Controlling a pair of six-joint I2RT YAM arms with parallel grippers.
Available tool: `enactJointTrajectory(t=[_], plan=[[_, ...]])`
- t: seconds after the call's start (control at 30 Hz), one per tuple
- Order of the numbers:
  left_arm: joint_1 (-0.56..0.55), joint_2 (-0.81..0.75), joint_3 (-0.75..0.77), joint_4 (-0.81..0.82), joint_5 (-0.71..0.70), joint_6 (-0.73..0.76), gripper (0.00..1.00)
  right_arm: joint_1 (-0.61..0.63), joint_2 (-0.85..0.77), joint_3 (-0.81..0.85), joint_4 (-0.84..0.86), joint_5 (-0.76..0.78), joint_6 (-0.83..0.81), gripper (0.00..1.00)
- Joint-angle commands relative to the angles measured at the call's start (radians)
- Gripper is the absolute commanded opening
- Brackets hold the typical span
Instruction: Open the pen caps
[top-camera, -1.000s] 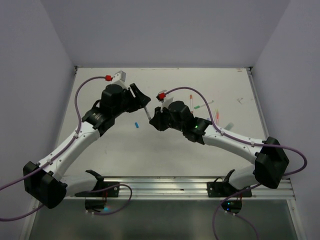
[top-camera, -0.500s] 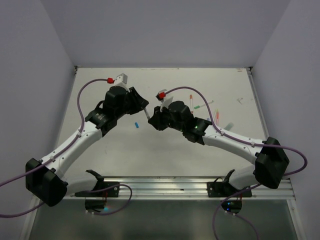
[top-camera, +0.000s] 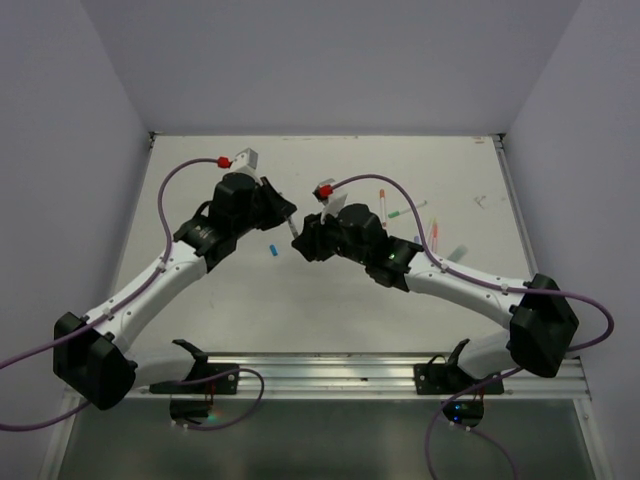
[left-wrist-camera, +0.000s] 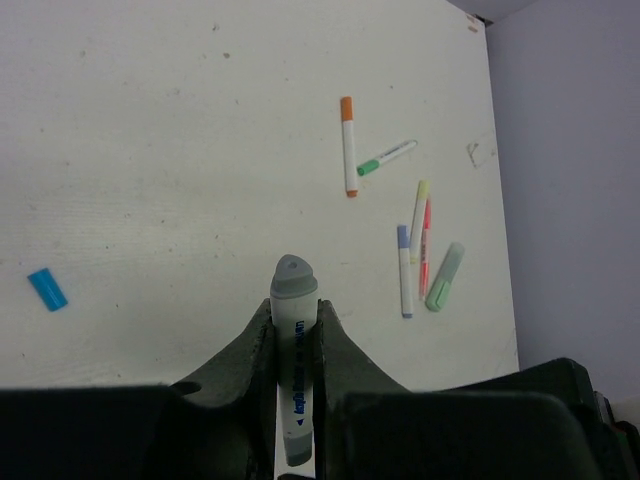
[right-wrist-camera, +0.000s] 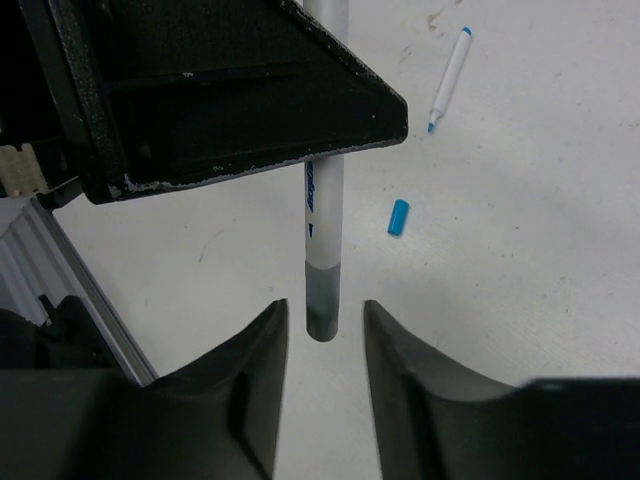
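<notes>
Pen caps (left-wrist-camera: 403, 233) are seen as short coloured plastic stubs, most of them seated on thin white pens lying on the white worktop (left-wrist-camera: 180, 120). In the right part of the left wrist view, an orange cap (left-wrist-camera: 346, 105) and a green cap (left-wrist-camera: 369, 167) are fitted on two pens whose ends almost meet. Just below them, a yellowish cap (left-wrist-camera: 423, 190), a purple-blue cap (left-wrist-camera: 403, 239) and a wider mint-green cap (left-wrist-camera: 445, 277) lie close together beside a pinkish-red pen (left-wrist-camera: 426, 245). A small bright blue cap (left-wrist-camera: 47, 289) lies loose and alone, well apart from that group. In the right wrist view it is found near a white pen with a bare blue tip (right-wrist-camera: 450, 75).

A grey, bluntly pointed cap (left-wrist-camera: 293, 277) is seated on a white pen barrel with blue lettering (left-wrist-camera: 297, 370), which is held above the worktop. The left pincer (left-wrist-camera: 295, 315) is closed tightly on this barrel, just below the grey cap. The right pincer (right-wrist-camera: 325, 312) is parted, with one finger on either side of the barrel's other grey end (right-wrist-camera: 322, 295). A gap is visible on both sides, so nothing is gripped by it.
</notes>
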Motion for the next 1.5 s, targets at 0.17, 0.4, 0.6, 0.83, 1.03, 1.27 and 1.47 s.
enactJointTrajectory(t=[0.17,0.4,0.6,0.83,1.03,1.27,1.47], plan=[[-0.006,-0.053,-0.014,0.034,-0.013,0.005,0.00,0.003,-0.054,-0.044,0.107,-0.001,0.021,0.59],[-0.006,-0.061,-0.010,0.053,0.016,0.008,0.00,-0.006,-0.033,-0.033,0.134,-0.033,0.018,0.57],[-0.006,-0.058,-0.007,0.060,0.026,0.000,0.00,-0.008,-0.008,-0.013,0.144,-0.042,0.008,0.53],[-0.006,-0.059,0.009,0.071,0.051,-0.005,0.00,-0.014,0.023,0.007,0.156,-0.059,0.001,0.39],[-0.005,-0.058,0.016,0.083,0.054,-0.008,0.00,-0.018,0.027,0.007,0.157,-0.062,0.001,0.23],[-0.002,-0.047,0.062,0.084,0.034,0.015,0.00,-0.023,0.009,-0.019,0.150,-0.045,-0.024,0.00],[0.023,-0.030,0.116,0.123,0.002,0.037,0.00,-0.026,-0.011,-0.070,0.148,-0.043,-0.033,0.00]])
